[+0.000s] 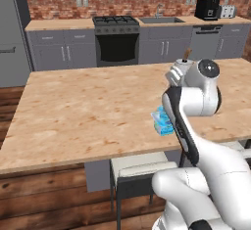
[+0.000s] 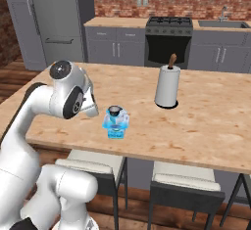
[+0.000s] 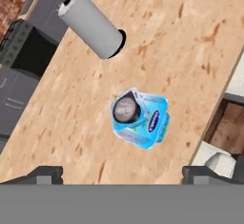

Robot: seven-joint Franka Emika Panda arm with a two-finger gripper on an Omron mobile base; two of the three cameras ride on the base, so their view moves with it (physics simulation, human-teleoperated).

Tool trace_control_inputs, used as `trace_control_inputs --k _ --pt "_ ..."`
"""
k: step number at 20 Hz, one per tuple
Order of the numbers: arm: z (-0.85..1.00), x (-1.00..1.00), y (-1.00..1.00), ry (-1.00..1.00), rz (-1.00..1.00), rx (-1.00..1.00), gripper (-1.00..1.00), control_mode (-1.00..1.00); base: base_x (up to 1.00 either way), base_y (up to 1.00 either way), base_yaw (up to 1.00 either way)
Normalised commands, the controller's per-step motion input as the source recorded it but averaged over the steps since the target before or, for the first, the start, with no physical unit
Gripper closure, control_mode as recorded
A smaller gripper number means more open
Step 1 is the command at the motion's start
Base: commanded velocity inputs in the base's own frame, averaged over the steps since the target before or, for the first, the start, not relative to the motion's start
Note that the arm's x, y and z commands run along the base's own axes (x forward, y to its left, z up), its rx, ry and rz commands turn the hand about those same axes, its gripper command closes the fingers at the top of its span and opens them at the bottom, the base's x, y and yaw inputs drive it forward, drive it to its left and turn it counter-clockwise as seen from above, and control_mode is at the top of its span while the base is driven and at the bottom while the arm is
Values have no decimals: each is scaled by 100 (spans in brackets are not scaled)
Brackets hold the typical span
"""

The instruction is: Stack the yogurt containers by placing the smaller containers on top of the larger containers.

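Gripper (image 3: 122, 175) spread wide and empty above the wooden counter (image 3: 181, 37), tiny dark cup (image 3: 127, 107) sitting atop the light-blue tub (image 3: 147, 123) near the counter's edge, white paper roll (image 3: 90, 23) upright well apart.

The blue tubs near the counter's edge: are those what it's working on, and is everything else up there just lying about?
Part of the job:
- blue tub, at the bottom of the stack
- small blue cup on it
- tiny dark cup on top
- claw, open, above the stack

Lying about:
- paper roll, upright on the counter, apart from the stack
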Motion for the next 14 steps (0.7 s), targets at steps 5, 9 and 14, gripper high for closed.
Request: trace_control_inputs --k 5,9,14 --pt "18 -70 0 -32 8 0 -100 -100 0 0 0" --pt "22 -84 -6 -35 1 0 -100 -100 0 0 0" --pt "33 -72 -1 -38 3 0 -100 -100 0 0 0"
